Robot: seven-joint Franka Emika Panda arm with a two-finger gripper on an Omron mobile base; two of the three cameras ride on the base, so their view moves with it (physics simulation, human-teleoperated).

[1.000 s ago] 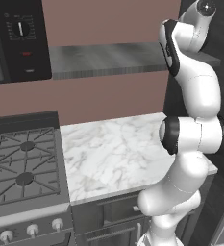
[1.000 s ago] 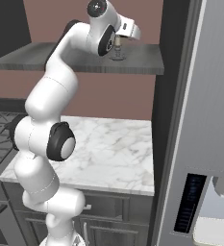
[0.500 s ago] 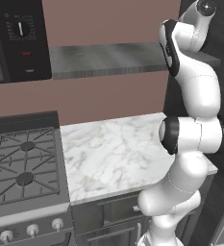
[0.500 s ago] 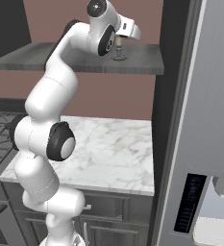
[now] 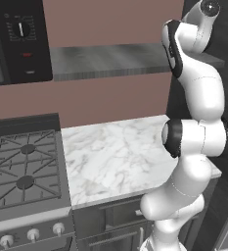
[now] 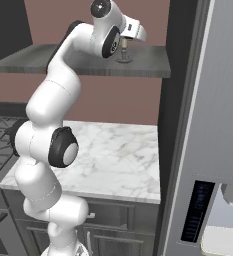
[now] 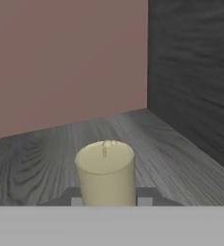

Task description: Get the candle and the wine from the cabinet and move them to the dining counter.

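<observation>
Up at the cabinet [image 6: 78, 64], the end effector [image 6: 124, 46] sits at the right end of the grey shelf slab, reached there by the white arm [image 5: 196, 93] that climbs from the base. In the right base view the hand comes at the candle [image 6: 123, 50] from the side, with the candle's round grey holder base showing on the shelf directly below the hand. The hand view looks straight at the candle [image 7: 106, 173]: a short cream stub with a small wick on top, close in front of the camera and centred, with a dark finger pad [image 7: 147, 196] just showing at each side of its lower part. The pads sit right against the candle's flanks, so the end effector looks closed on the candle, though actual contact is too low in the picture to see clearly. Whether the holder still rests on the shelf I cannot tell from the hand view; in the right base view its base appears to sit on the slab.

Beyond the end effector, the shelf runs back to the brownish-pink wall [image 7: 65, 62], and to its right a dark panel [image 7: 192, 72] closes off the shelf end. Well below the end effector lies the white marble surface [image 5: 115, 157], with the gas stove [image 5: 22, 166] adjoining it on the far left side. The black microwave [image 5: 17, 39] hangs at the shelf's opposite end, well apart from the end effector.
</observation>
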